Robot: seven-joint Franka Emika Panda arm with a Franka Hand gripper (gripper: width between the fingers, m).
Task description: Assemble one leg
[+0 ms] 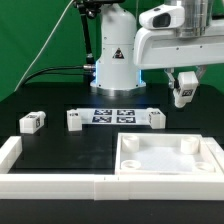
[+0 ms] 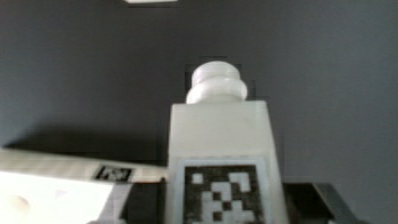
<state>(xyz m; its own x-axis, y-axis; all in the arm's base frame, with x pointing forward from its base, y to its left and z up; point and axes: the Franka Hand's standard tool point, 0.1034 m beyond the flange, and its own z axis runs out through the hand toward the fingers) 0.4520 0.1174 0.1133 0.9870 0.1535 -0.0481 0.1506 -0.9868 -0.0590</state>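
Note:
My gripper point(image 1: 183, 92) hangs in the air at the exterior view's right, above the far corner of the large white tray-like piece point(image 1: 165, 158). It is shut on a leg point(image 1: 183, 94), a small white block with a black-and-white marker. In the wrist view that leg point(image 2: 222, 140) fills the middle between my dark fingers point(image 2: 146, 205), with its round peg pointing away from the camera. Three other legs lie on the black table: one at the left point(image 1: 32, 122), one beside the marker board point(image 1: 75, 120), one at its other end point(image 1: 155, 118).
The marker board point(image 1: 114, 115) lies flat in front of the arm's base. A low white wall point(image 1: 50, 185) runs along the table's front and left edges. In the wrist view a white tagged piece point(image 2: 63, 170) lies below the held leg.

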